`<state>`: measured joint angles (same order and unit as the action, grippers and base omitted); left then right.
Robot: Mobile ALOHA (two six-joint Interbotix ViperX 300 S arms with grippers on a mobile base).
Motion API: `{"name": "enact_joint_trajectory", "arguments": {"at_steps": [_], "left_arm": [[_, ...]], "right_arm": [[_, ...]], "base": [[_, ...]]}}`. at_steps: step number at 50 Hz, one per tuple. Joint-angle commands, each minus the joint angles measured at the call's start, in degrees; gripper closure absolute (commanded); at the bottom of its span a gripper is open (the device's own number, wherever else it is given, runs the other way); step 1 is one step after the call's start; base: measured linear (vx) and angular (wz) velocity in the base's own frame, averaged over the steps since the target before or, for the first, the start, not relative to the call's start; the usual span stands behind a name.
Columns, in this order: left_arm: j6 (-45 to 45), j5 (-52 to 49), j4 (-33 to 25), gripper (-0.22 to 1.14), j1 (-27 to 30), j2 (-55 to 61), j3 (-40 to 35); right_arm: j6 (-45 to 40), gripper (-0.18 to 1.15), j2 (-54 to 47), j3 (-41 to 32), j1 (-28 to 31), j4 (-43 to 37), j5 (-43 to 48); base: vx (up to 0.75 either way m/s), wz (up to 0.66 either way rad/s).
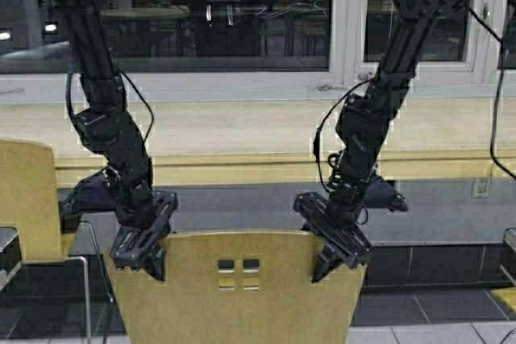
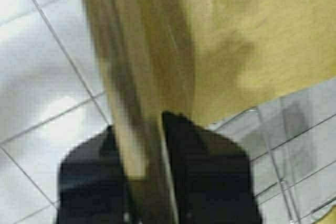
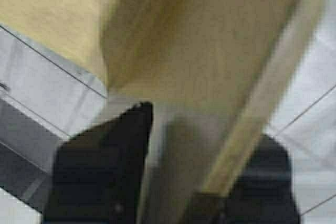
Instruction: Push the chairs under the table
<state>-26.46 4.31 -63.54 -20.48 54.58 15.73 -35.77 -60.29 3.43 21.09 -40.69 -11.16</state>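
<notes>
A yellow-tan plywood chair (image 1: 242, 296) with four small square cut-outs stands before me, its backrest facing me. The long pale table (image 1: 258, 130) runs across behind it, and the chair's front reaches under its thick front edge. My left gripper (image 1: 141, 251) sits on the backrest's top left corner. In the left wrist view (image 2: 140, 121) its black fingers (image 2: 205, 171) press on both sides of the backrest edge (image 2: 131, 77). My right gripper (image 1: 339, 251) straddles the top right corner. In the right wrist view (image 3: 205, 124) its fingers (image 3: 105, 166) stand wide apart around the backrest (image 3: 210, 51).
A second yellow-tan chair (image 1: 28, 199) stands at the left, near the table. A window wall (image 1: 242, 14) runs behind the table. Pale floor tiles (image 2: 42, 77) lie below the chair. A wall socket (image 1: 481, 188) shows under the table at the right.
</notes>
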Motion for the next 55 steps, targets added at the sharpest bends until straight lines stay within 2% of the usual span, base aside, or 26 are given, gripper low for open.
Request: {"name": "enact_joint_trajectory", "arguments": {"at_steps": [1,6,26,55], "left_arm": [[2.11,0.35,0.62,0.69,-0.09,-1.93,0.00],[1.67,0.26,0.62,0.70,-0.09,-1.93,0.09],[1.41,0.09,0.62,0.70,-0.18,-4.57,3.16],[1.49,0.79,0.70,0.70,0.88,-4.31,2.90]], "right_arm": [[1.76,0.67,1.41,-0.88,0.35,0.62,0.18],[2.02,0.76,1.41,-0.79,0.35,0.62,-0.09],[2.72,0.76,2.11,1.05,0.35,0.70,-0.79],[3.16,0.76,2.81,1.85,1.14,0.88,-1.14]], "base": [[0.02,0.00],[0.04,0.01],[0.12,0.02],[0.20,0.01]]}}
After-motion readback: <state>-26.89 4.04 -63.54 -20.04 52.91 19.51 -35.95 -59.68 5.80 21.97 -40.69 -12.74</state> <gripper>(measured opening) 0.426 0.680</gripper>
